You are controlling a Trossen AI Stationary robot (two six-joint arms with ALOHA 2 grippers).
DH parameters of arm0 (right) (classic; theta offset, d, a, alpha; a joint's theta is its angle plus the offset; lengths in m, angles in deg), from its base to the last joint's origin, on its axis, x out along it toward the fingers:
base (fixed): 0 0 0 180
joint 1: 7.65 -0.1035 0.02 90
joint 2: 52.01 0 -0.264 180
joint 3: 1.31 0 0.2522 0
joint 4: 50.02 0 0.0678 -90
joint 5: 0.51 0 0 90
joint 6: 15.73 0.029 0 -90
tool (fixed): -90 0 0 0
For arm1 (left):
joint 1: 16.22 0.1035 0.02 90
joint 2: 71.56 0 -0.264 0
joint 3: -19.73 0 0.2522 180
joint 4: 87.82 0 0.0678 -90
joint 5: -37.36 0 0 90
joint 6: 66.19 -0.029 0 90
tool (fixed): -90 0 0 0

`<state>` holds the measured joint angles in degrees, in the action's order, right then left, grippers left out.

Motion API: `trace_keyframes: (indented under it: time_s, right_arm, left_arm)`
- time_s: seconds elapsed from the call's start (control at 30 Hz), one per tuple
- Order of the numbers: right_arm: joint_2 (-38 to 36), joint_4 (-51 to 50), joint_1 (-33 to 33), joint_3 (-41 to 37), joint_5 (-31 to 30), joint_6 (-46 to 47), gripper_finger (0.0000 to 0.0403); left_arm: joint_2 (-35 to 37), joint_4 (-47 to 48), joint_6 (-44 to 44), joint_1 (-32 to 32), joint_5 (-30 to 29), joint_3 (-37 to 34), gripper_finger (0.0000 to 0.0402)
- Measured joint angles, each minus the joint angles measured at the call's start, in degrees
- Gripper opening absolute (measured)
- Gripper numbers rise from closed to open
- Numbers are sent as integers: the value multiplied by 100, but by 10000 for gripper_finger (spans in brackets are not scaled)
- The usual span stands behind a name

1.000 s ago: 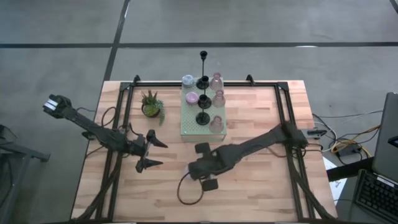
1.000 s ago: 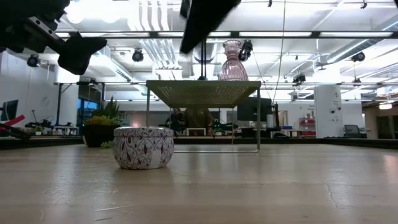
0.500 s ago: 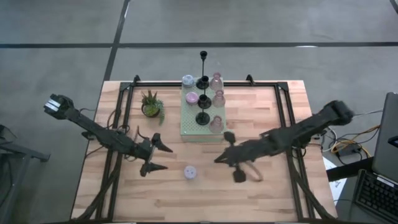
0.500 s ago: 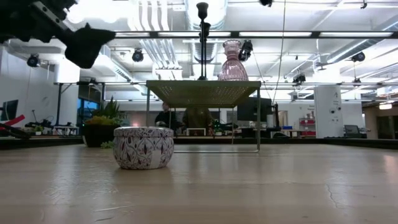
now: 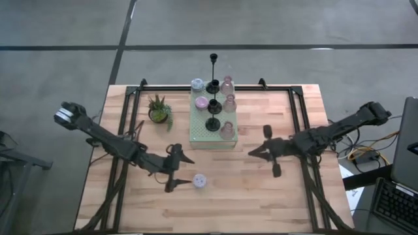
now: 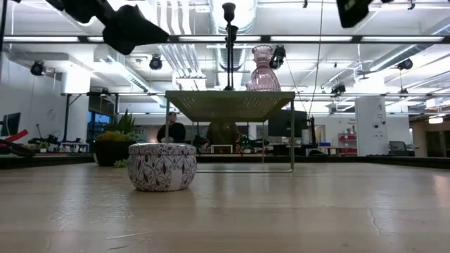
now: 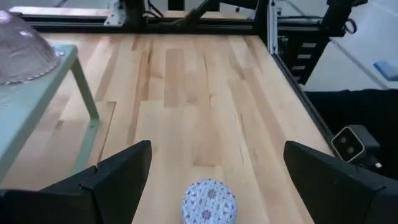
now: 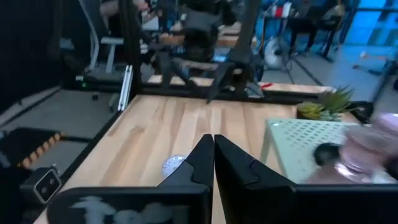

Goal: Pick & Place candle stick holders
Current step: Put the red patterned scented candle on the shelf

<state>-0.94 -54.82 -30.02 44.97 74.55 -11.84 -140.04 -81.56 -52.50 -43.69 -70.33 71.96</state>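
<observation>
High view first: my left gripper (image 5: 183,173) has its fingers spread wide and holds nothing, hanging over the table (image 5: 261,202) just beside the stubby patterned holder (image 5: 200,181). From the left wrist view I see that holder (image 7: 209,201) sitting upright on the wood between the two parted fingers (image 7: 118,177), though I cannot tell if either finger touches it. My right gripper (image 5: 256,152) is clenched tight with nothing in it; in its own wrist view the two fingers (image 8: 205,163) press together. It hangs over the right half of the table, well apart from the stubby holder and near the front right corner of the pale green board (image 5: 198,134).

On that raised board stand the other holders: pink glass holders (image 5: 228,129) down its right side, black stemmed holders (image 5: 213,123) along its middle, and pastel stubby holders (image 5: 201,102) on its left. A tall black holder (image 5: 213,60) stands on the board at its far edge. A small potted plant (image 5: 159,109) sits left of the board.
</observation>
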Motion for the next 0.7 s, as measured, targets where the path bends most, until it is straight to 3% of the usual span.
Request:
trace_keyframes:
  time_s: [0.47,0.7]
  right_arm:
    - [-2011,499,367,-1966,431,15,8]
    - [-2596,651,367,-2603,416,55,8]
  left_arm:
    - [-1117,191,143,39,-61,475,369]
    - [-1497,784,196,39,21,810,369]
